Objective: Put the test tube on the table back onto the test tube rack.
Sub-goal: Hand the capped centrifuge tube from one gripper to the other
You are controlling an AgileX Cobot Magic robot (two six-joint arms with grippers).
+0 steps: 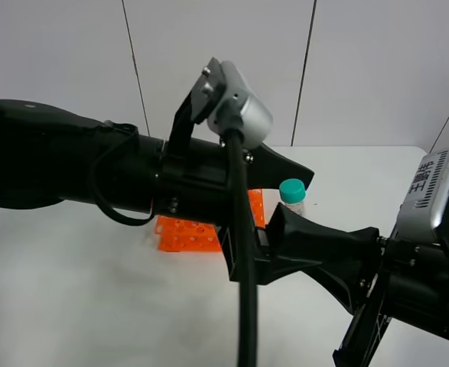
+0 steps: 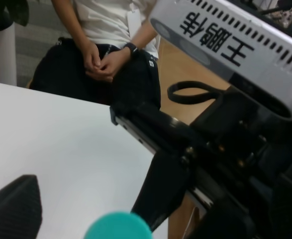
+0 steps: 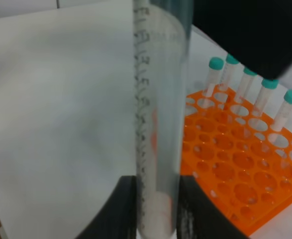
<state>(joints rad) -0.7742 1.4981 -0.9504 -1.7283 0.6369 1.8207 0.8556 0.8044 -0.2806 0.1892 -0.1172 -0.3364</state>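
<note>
My right gripper (image 1: 282, 223) (image 3: 155, 199) is shut on the lower end of the test tube (image 3: 158, 114), holding it upright above the white table (image 1: 71, 290). Its teal cap (image 1: 291, 189) (image 2: 118, 226) stands between the spread fingers of my open left gripper (image 1: 297, 214) (image 2: 86, 214), which does not clamp it. The orange test tube rack (image 1: 182, 235) (image 3: 235, 169) sits on the table behind and to the left of the tube, partly hidden by my left arm. Several other capped tubes (image 3: 245, 82) stand along the rack's far row.
Both arms crowd the middle of the exterior view, and a black cable (image 1: 243, 290) hangs down from the left wrist camera. In the left wrist view a seated person (image 2: 111, 55) is just past the table edge (image 2: 136, 137).
</note>
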